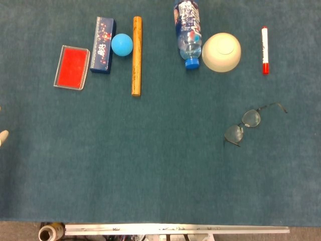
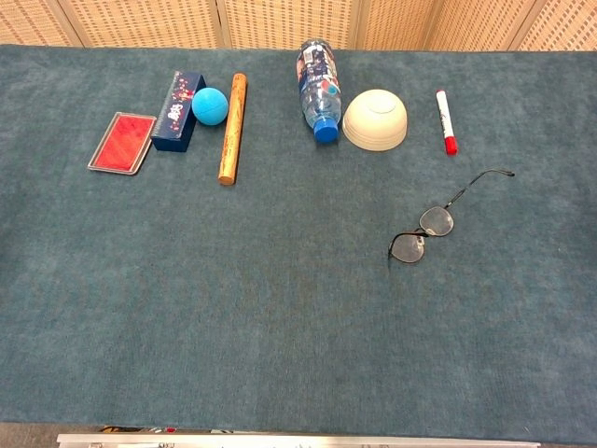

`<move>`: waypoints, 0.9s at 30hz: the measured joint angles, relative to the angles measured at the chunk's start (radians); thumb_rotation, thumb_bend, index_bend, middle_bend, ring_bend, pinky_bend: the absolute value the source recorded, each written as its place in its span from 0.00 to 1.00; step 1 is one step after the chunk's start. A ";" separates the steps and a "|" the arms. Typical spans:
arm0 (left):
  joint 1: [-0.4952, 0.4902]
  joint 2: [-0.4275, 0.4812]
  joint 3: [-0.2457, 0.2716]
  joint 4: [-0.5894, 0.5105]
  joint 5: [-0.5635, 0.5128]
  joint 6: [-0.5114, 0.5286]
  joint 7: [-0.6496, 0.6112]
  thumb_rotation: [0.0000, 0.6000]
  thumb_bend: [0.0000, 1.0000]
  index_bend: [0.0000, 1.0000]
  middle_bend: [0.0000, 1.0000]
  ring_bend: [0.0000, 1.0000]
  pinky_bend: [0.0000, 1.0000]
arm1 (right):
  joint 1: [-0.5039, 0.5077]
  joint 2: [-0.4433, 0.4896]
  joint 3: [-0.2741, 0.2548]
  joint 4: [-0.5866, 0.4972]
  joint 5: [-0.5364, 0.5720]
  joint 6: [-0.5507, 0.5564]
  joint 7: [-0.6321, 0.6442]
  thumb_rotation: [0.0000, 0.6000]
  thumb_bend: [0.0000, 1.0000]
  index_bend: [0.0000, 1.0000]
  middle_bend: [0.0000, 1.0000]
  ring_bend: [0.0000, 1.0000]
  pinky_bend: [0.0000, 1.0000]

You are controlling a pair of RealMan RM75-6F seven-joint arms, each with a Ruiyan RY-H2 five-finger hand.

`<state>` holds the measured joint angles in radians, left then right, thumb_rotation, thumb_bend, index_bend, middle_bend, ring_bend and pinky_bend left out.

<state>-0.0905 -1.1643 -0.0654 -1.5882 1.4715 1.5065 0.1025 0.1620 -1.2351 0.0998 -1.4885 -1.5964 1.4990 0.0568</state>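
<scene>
Only the fingertips of my left hand [image 1: 3,136] show at the frame edge, so I cannot tell its opening, and the nearest red case [image 1: 71,67], left of the blue box [image 1: 103,44], looks light, stiff and best pinched by its long edges.

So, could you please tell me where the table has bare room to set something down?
The wide near stretch of the table, left of the glasses, is bare. The far row from red case to marker is crowded.
</scene>
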 measured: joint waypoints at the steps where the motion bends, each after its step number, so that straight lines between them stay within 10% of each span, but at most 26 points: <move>1: 0.001 0.000 0.000 0.000 -0.001 0.001 -0.001 1.00 0.11 0.43 0.41 0.36 0.55 | 0.005 -0.007 0.003 0.007 -0.001 0.000 -0.002 1.00 0.30 0.44 0.35 0.20 0.45; 27: 0.006 0.006 -0.004 -0.005 -0.007 0.009 -0.003 1.00 0.11 0.43 0.41 0.36 0.55 | 0.148 -0.173 -0.007 0.284 -0.090 -0.049 0.021 1.00 0.31 0.44 0.35 0.20 0.45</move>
<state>-0.0844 -1.1583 -0.0692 -1.5934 1.4642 1.5151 0.0997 0.3096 -1.4079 0.0928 -1.2049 -1.6862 1.4498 0.0775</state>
